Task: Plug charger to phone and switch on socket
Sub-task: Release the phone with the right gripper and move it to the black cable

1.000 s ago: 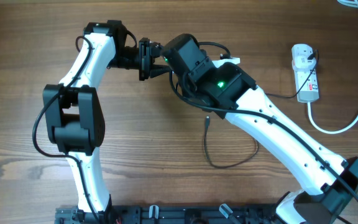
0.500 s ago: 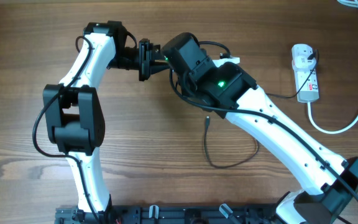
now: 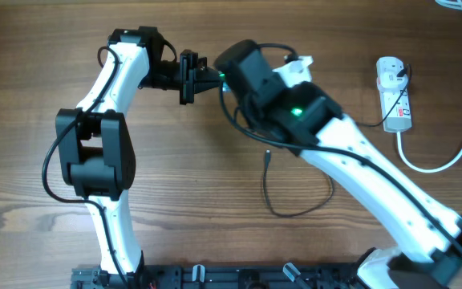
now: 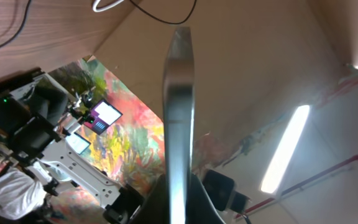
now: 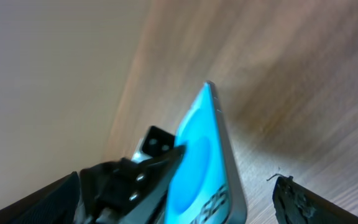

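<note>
The phone (image 5: 205,154) is held up off the table; in the right wrist view its teal screen faces me, and in the left wrist view it shows as a thin grey edge (image 4: 179,112). My left gripper (image 4: 179,190) is shut on it, its black fingers (image 5: 135,177) pressed against the screen side. My right gripper (image 5: 176,200) is open, one finger on either side of the phone without touching it. The charger (image 3: 299,205) lies looped on the table, with its connector tip (image 3: 268,156) loose. The white socket (image 3: 394,95) sits at the far right.
A thick white cord (image 3: 455,148) curves from the socket toward the right edge of the wooden table (image 3: 22,120). My right arm (image 3: 359,168) crosses over part of the thin cable. A black rail (image 3: 215,277) runs along the near edge.
My right gripper has opened and let go of the phone, and its wrist has shifted slightly back and right. My left gripper has closed on the phone.
</note>
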{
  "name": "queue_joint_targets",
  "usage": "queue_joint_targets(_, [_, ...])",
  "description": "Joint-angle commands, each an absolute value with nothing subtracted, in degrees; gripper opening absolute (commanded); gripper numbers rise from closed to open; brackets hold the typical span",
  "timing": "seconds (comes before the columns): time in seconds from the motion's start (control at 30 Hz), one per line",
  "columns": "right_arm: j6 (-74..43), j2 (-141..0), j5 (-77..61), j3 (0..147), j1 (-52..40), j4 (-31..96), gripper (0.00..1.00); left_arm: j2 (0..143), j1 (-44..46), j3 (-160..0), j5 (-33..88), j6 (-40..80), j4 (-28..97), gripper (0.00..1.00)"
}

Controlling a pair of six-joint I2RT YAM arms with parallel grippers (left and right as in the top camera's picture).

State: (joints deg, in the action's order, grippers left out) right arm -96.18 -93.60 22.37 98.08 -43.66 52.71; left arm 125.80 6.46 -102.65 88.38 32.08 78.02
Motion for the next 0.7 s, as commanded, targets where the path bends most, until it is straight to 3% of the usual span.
queue_joint_targets(0.0, [-80.03, -85.27, 24.60, 99.04, -41.01, 53.15, 1.00, 125.89, 6.20, -103.53, 90.26, 31.97, 76.62, 0.04])
queue_joint_targets(0.23, [-57.41, -75.02, 24.58, 99.04, -29.41, 63.13, 1.00, 125.89, 6.22, -103.53, 90.17, 30.48, 76.51, 0.04])
queue_joint_targets(0.37, [-50.57, -73.60, 23.16, 99.04, -22.11, 71.72, 1.00, 125.89, 6.22, -103.53, 89.95, 26.96, 76.49, 0.04])
queue_joint_targets(0.53, [-37.39, -75.26, 11.77, 98.19, -16.51, 75.22, 1.00, 125.89, 6.22, -103.53, 89.91, 22.76, 76.25, 0.04])
queue_joint_targets(0.67, [-34.39, -77.54, 4.93, 96.47, -15.77, 76.97, 1.00, 125.89, 6.22, -103.53, 86.61, 22.65, 74.17, 0.04])
